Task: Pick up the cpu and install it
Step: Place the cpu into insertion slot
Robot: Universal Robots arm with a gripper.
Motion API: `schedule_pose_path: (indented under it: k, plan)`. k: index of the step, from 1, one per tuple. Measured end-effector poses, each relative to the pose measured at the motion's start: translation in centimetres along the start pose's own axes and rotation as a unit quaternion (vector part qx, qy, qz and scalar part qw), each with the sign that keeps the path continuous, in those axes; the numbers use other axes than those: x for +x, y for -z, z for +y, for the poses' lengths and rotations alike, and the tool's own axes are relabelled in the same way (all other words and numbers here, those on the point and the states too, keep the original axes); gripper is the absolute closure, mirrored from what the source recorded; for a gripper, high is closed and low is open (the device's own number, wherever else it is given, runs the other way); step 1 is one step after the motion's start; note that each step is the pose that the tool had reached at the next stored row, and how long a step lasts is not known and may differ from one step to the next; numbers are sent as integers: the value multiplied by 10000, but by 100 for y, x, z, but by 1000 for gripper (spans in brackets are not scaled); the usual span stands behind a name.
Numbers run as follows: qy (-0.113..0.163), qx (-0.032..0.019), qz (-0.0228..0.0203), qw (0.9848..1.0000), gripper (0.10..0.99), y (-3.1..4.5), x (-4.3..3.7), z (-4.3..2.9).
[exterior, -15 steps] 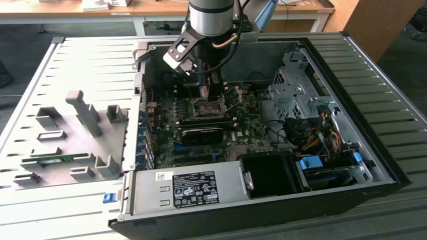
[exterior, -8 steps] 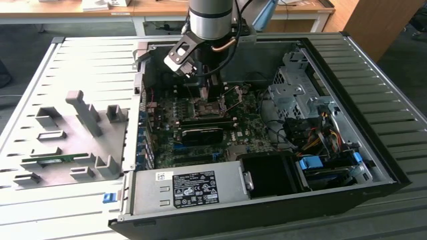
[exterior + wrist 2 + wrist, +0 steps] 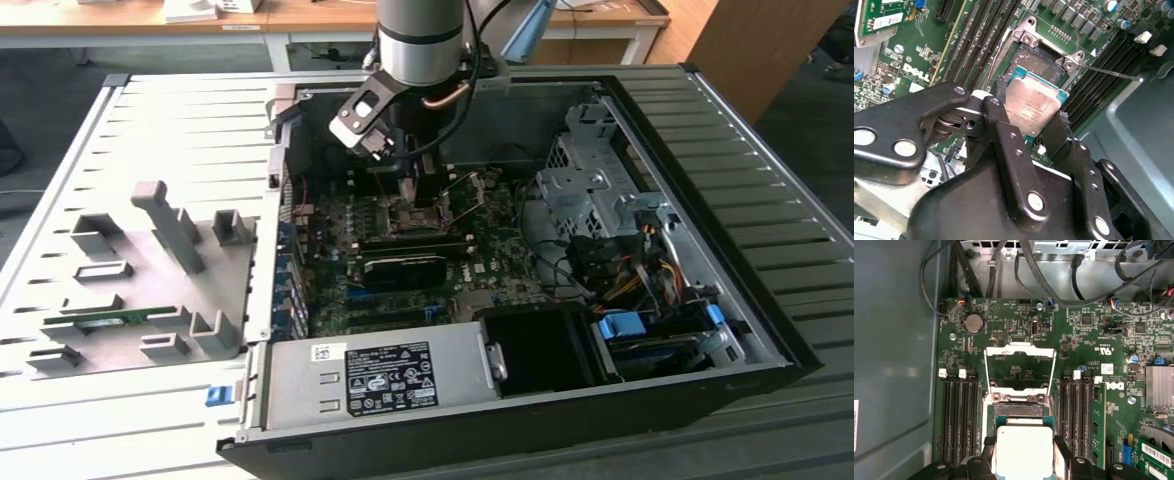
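The cpu (image 3: 1035, 101), a small square chip with a silvery top, sits between the two black fingers of my gripper (image 3: 1030, 111), which is shut on it. It hangs tilted just above the open socket (image 3: 1041, 56) on the green motherboard. In the first wrist view the cpu (image 3: 1024, 454) lies over the near part of the socket (image 3: 1019, 409), held by the gripper (image 3: 1024, 446), and the socket's metal load plate (image 3: 1020, 353) is swung open beyond it. In the exterior view the gripper (image 3: 407, 196) reaches down into the computer case over the socket (image 3: 416, 216).
Memory slots (image 3: 961, 415) flank the socket, with a green memory stick (image 3: 1098, 415) seated on one side. The thin socket lever (image 3: 1109, 72) sticks out sideways. Around the board are the case's power supply (image 3: 380, 378), drive cage (image 3: 601, 172) and cables (image 3: 641, 262). A grey fixture tray (image 3: 147, 270) lies at the exterior view's left.
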State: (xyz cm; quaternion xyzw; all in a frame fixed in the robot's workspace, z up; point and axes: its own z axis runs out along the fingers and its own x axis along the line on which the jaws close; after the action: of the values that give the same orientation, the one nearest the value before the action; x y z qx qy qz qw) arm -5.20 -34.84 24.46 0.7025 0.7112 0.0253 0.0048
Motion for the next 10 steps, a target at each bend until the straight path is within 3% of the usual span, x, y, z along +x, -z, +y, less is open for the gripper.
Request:
schedule_pose_path:
  k: [7, 10]
  plan:
    - [-11, 1, -124, 9999, 549, -28, 43, 1]
    - [-12, 0, -124, 9999, 549, -59, 58, 0]
